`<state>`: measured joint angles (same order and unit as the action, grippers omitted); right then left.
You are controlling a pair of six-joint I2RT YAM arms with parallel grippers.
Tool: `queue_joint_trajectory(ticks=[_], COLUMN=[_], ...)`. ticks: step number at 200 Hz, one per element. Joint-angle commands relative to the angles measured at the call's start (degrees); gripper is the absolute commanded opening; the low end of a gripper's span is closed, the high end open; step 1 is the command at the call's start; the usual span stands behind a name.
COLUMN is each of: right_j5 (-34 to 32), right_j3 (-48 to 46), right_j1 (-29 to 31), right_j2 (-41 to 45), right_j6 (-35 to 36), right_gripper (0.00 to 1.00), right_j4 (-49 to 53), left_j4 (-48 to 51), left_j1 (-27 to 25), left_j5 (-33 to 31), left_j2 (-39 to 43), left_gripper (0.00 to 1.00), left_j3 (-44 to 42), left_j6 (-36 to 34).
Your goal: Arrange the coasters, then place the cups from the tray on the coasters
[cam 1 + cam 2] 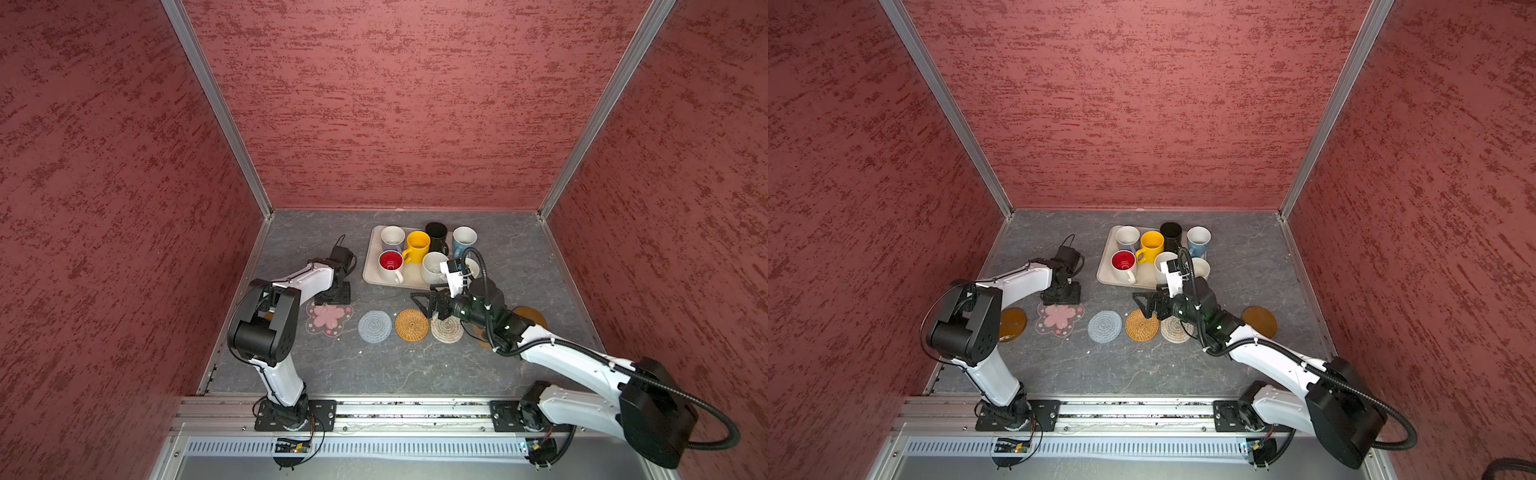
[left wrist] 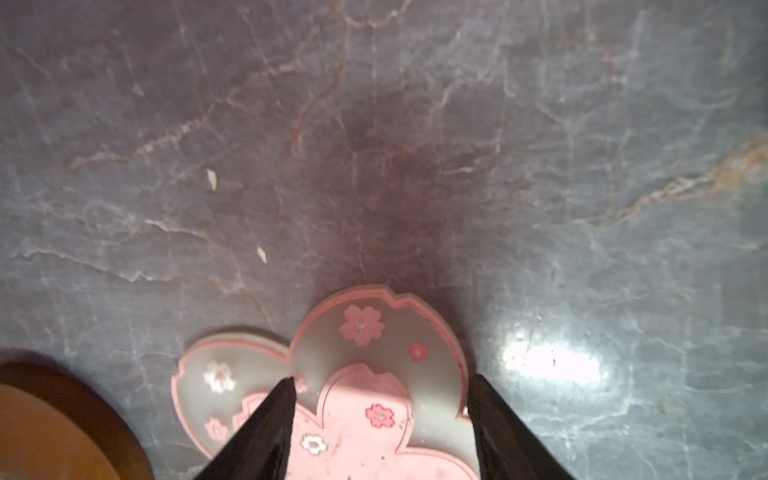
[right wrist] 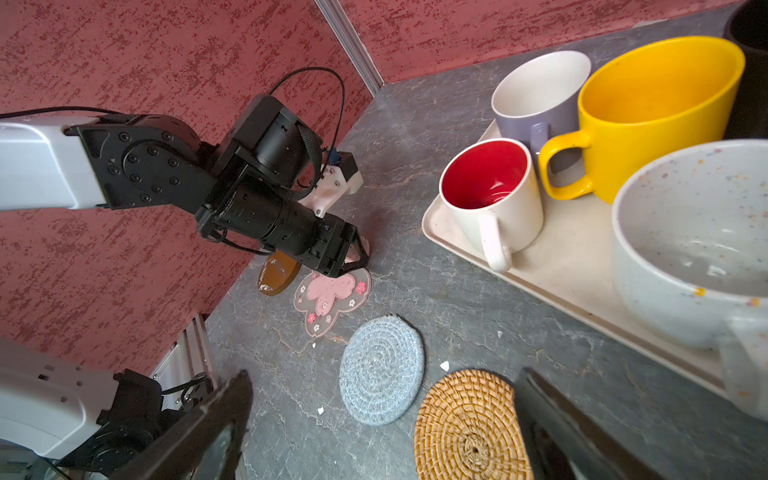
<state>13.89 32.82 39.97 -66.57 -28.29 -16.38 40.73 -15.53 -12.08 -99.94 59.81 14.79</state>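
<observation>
The pink flower coaster is lying flat on the tabletop, in a row running in front of the tray. A wooden disc is sitting beside it toward the left wall. On its other side are the grey-blue woven coaster, the orange-tan woven coaster and the beige woven coaster.

The left gripper is pointing down at its far petals. The fingers are partly spread astride one petal and clamping nothing, probably to nudge it into line. The right gripper is hovering above the orange-tan woven coaster with its fingers fully wide and empty, likely waiting to take a cup. The yellow mug and the other cups are all standing on the tray, apparently because the row is not yet finished.
</observation>
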Motion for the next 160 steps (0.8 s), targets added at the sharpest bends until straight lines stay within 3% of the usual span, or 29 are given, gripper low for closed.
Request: queue_joint_trajectory(ticks=[1, 77, 126, 160], right_j5=[0.0, 0.3, 0.1, 0.2], right_j3=[-0.9, -0.5, 0.0, 1.0], right_j1=[-0.1, -0.1, -0.1, -0.1], right_j2=[1.4, 2.0, 1.9, 1.3], right_j6=[-1.0, -1.5, -1.4, -0.7], right_gripper=[0.99, 0.99, 0.99, 0.99], right_j4=[-2.0, -1.4, -0.8, 0.1], left_j4=[3.7, 4.4, 6.3, 4.2], left_j1=[-0.3, -0.2, 2.7, 7.2], left_j5=[0.0, 2.8, 4.8, 8.7], left_j2=[2.2, 5.8, 9.0, 7.0], left_gripper=[0.66, 0.66, 0.82, 0.83], left_j3=[-0.9, -2.9, 2.0, 3.7], left_j6=[2.0, 4.2, 3.4, 0.9])
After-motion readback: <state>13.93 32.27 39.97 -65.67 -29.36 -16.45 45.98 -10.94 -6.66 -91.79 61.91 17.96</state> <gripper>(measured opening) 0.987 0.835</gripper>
